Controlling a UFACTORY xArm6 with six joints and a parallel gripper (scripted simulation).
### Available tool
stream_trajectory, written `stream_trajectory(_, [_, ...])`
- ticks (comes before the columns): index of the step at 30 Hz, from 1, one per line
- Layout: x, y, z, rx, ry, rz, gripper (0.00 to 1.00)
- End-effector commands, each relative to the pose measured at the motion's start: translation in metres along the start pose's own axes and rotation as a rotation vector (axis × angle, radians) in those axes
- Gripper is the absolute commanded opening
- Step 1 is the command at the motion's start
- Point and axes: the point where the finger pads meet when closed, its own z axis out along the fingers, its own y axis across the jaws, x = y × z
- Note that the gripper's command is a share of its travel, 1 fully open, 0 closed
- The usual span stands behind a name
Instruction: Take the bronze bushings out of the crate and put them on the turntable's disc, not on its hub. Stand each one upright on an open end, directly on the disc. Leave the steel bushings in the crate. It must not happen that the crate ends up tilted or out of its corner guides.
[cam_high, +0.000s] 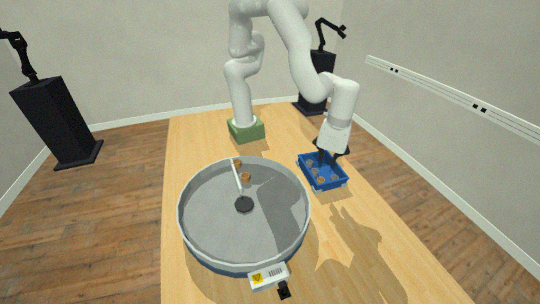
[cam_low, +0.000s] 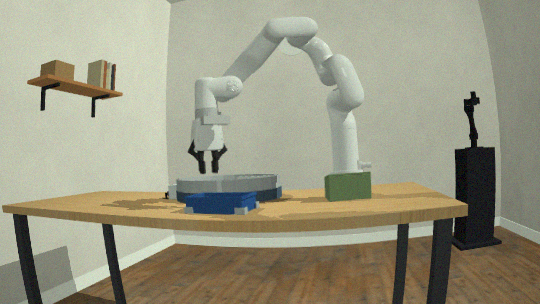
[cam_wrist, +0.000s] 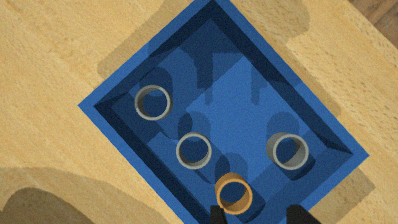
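The blue crate (cam_high: 327, 187) (cam_low: 220, 202) (cam_wrist: 240, 100) stands right of the turntable. In it stand three steel bushings (cam_wrist: 136, 104) (cam_wrist: 178, 151) (cam_wrist: 273, 146) and one bronze bushing (cam_wrist: 231, 177) (cam_high: 320, 180), all upright. Two more bronze bushings (cam_high: 237, 163) (cam_high: 245, 176) stand upright on the grey disc (cam_high: 215, 230) (cam_low: 227, 181), behind the dark hub (cam_high: 243, 204). My gripper (cam_high: 326, 161) (cam_low: 209, 169) (cam_wrist: 257, 217) hangs above the crate, part open and empty. In the wrist view the bronze bushing in the crate lies between my fingertips, close to the left one.
A white bar (cam_high: 236, 175) runs from the hub to the disc's far rim beside the two bushings. The arm's green base (cam_high: 246, 130) stands behind the turntable. A small labelled box (cam_high: 268, 275) sits at the turntable's front edge.
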Motion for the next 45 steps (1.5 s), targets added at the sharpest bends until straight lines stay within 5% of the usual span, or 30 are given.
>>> stream_trajectory(1, [0.0,0.002,-0.002,-0.004,-0.001,0.0,0.41])
stream_trajectory(23, [-0.001,0.002,0.001,-0.004,-0.001,0.0,0.41])
stream_trajectory(38, [-0.002,0.002,0.052,-0.004,-0.001,0.0,0.41])
stream_trajectory(45, [-0.002,0.002,0.059,-0.004,-0.001,0.0,0.41])
